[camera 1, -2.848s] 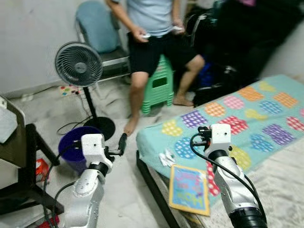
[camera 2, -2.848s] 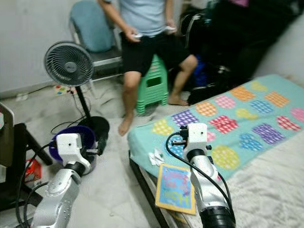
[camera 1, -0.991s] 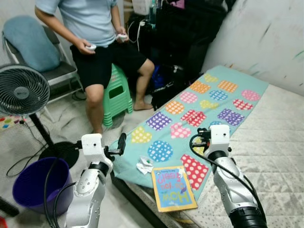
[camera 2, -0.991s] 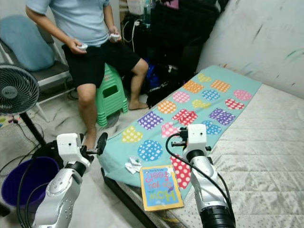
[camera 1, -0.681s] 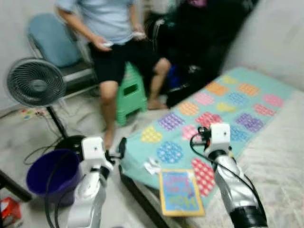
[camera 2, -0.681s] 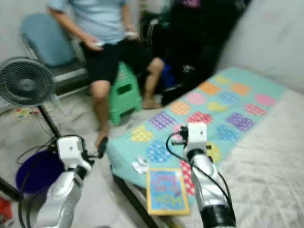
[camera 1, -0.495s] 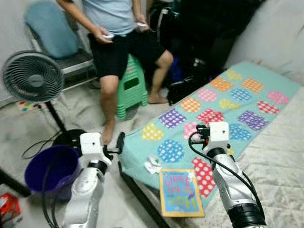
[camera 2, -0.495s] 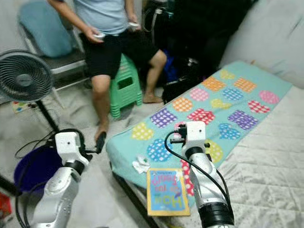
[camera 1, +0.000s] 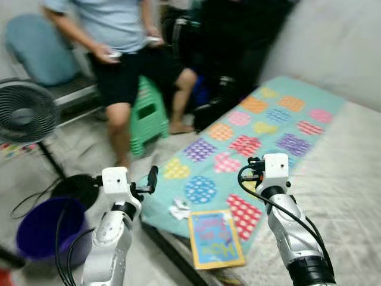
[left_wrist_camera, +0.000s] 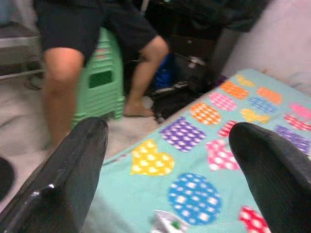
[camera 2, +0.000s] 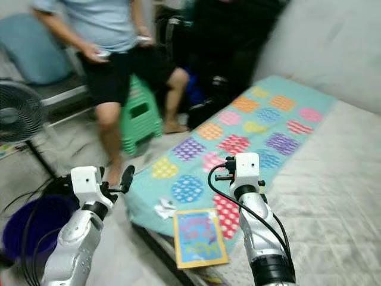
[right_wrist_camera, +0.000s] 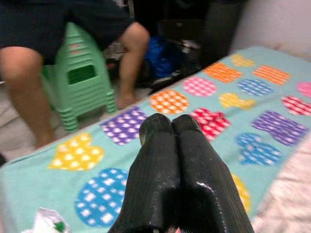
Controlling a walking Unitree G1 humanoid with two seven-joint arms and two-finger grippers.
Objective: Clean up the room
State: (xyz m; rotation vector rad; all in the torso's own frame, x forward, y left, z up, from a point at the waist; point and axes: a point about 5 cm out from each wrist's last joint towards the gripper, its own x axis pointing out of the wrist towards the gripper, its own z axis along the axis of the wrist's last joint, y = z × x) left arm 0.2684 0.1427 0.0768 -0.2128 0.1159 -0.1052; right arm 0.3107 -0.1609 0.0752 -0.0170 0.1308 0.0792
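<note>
Much of the right side is taken up by a mattress [camera 1: 351,179], its far and near ends cut off, with a teal patterned sheet [camera 1: 262,128] spread along its left edge. A person [camera 1: 128,59] is seated on a green stool [camera 1: 146,116] at the far left, the head cropped out and the body softened by blur. A fan [camera 1: 24,113] and a purple bucket [camera 1: 41,229] are seen at the near left, both partly cut off. A picture book [camera 1: 215,238] lies on the sheet's near corner, with a crumpled white wrapper [camera 1: 178,208] just left of it. The left gripper [left_wrist_camera: 167,145] is held with jaws spread wide, empty, above the sheet's edge. The right gripper [right_wrist_camera: 167,126] is held with fingers pressed together, empty, over the sheet.
</note>
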